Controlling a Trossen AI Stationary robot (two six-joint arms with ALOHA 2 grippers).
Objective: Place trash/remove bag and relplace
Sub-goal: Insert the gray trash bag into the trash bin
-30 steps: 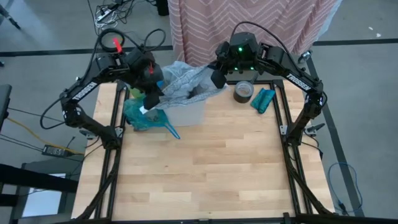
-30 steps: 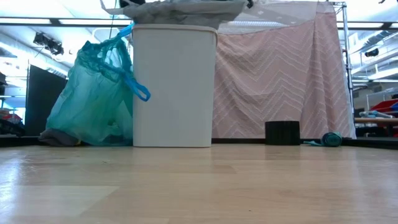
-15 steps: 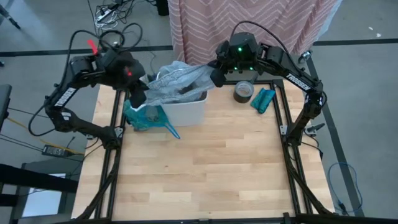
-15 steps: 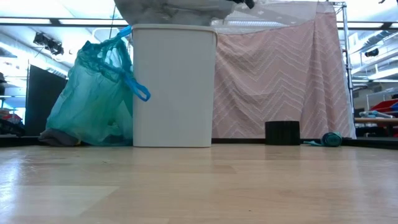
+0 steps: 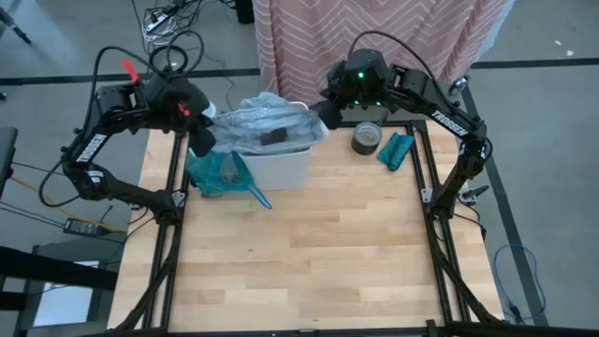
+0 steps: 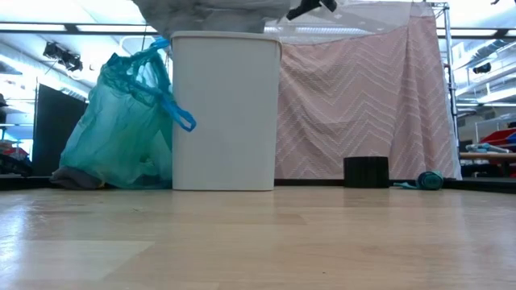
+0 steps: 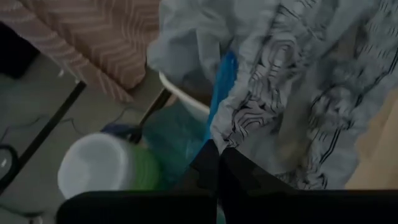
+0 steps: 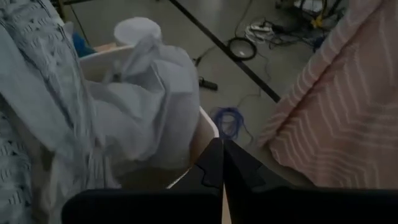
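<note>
High view: left end effector [image 5: 203, 142] pinches the unlabelled grey bag [image 5: 267, 122] over the white bin [image 5: 281, 168]; right end effector is shut and empty.

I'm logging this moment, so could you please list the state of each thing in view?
Grey bag: stretched over the bin, held at the left side.
White bin: upright.
Teal bag: filled, beside the bin.
Left tool: shut on grey bag.
Right tool: shut, empty.
Tape roll: lying flat.

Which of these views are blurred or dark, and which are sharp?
Left wrist view: dim, the grey bag soft with blur. Right wrist view: brighter, the bag also soft. High view: evenly lit, the white bin clear. Low view: sharp, the teal bag glowing against bright ceiling lights.
</note>
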